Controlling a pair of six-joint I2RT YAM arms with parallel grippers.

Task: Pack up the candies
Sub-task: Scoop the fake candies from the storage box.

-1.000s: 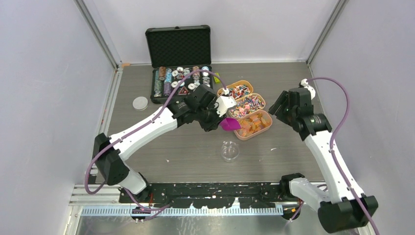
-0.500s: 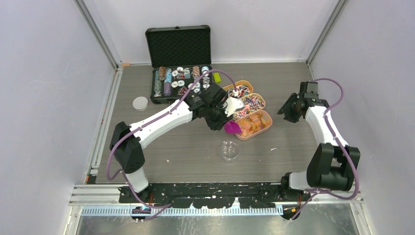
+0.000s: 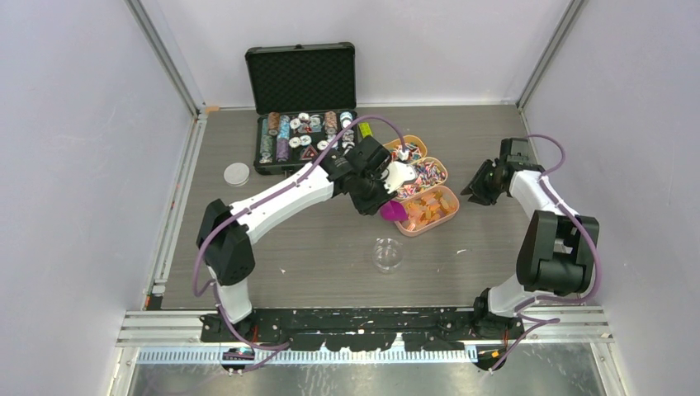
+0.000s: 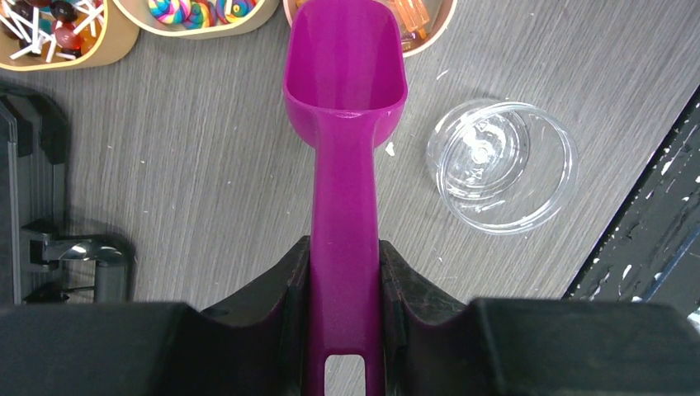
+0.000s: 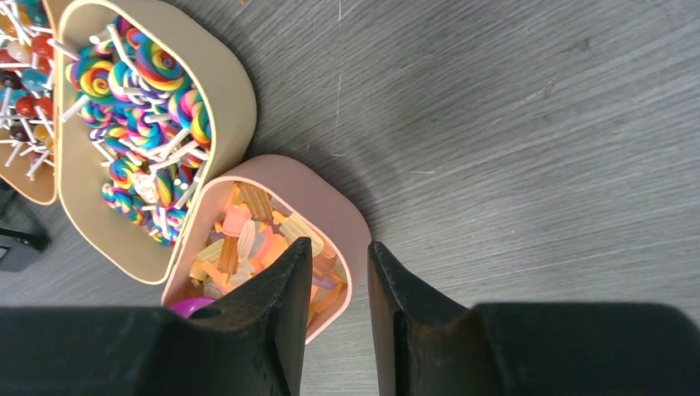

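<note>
Three tubs: two tan tubs [image 5: 235, 103], one pink tub [image 5: 334, 202]. Candies [image 5: 157, 107] past counting. One magenta scoop [image 4: 342, 82], one clear dish [image 4: 501, 165], one round lid [image 3: 237, 173], one black case [image 3: 301, 78], one yellow-green block [image 3: 364, 130]. Two grippers: left gripper [image 4: 344, 247], right gripper [image 5: 338, 247].

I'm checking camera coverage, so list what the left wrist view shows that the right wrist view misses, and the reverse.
Left wrist only: the left gripper shut on the magenta scoop by its handle, and the clear round dish beside the scoop's bowl. Right wrist only: the right gripper, jaws apart, lined up over the pink tray at its rim, and the swirl lollipop tray nearly whole. Both: the orange candies in the pink tray, and the scoop, though the right wrist catches only its tip.
</note>
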